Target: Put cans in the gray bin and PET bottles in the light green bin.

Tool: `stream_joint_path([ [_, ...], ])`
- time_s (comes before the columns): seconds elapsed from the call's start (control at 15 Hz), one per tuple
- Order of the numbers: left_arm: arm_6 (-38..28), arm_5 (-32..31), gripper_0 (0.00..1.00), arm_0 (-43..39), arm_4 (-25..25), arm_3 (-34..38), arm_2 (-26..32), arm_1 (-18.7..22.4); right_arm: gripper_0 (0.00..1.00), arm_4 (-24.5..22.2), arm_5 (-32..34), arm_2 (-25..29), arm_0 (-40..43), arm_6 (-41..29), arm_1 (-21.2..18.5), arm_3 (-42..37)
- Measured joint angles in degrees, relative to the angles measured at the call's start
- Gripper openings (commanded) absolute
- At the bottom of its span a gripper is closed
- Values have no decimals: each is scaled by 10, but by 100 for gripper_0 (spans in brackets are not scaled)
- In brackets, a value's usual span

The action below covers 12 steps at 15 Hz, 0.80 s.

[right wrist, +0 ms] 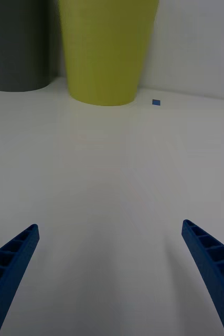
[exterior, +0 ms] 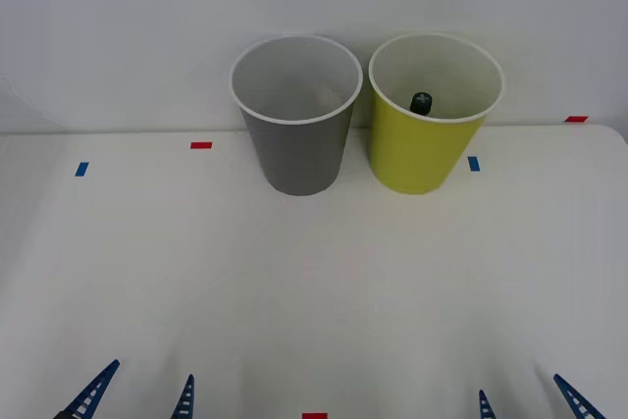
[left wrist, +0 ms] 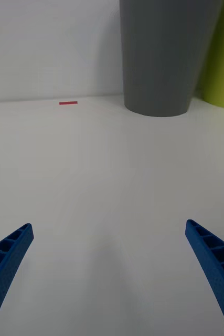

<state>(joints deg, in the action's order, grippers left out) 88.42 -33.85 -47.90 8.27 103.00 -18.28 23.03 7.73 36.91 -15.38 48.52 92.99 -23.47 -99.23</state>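
Front view. Tall tapered round gray bin with white rim and pale inside (exterior: 297, 134) standing upper centre of frame on the white table (exterior: 294, 291); interior bare as far as visible. Tall tapered round yellow-green bin of the same shape (exterior: 424, 149) just beside it to the right, apart by a narrow gap. Small clear plastic bottle, black screw cap uppermost (exterior: 421, 102), seen inside the yellow-green bin near its front wall; only cap and neck visible, green body hidden below the rim. No can or other bottle on the table. Red and blue tape marks scattered along the far edge. Left gripper (exterior: 137, 397) at lower left of frame, right gripper (exterior: 530, 401) at lower right; both low, well apart from the bins, jaws spread wide and holding nothing.

Right wrist view. Blue ribbed fingers (right wrist: 9, 268) parted at the lower corners, bare table between. Yellow-green bin at upper centre, gray bin at upper left.

Left wrist view. Fingers (left wrist: 7, 257) likewise parted, nothing held. Gray bin at upper centre, yellow-green bin at upper right edge.

Assessment. Bottle judged sorted into the correct bin; task appears near or at completion. Bottle judged light, thin-walled, smooth and liable to slip or dent; best taken across the body below the cap, with moderate squeeze.
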Motion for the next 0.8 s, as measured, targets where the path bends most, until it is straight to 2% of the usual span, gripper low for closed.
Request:
stream_joint_path([
  [0.8,0,0,100,0,0,0,0,0,95,0,0,0,0,0,0,0],
])
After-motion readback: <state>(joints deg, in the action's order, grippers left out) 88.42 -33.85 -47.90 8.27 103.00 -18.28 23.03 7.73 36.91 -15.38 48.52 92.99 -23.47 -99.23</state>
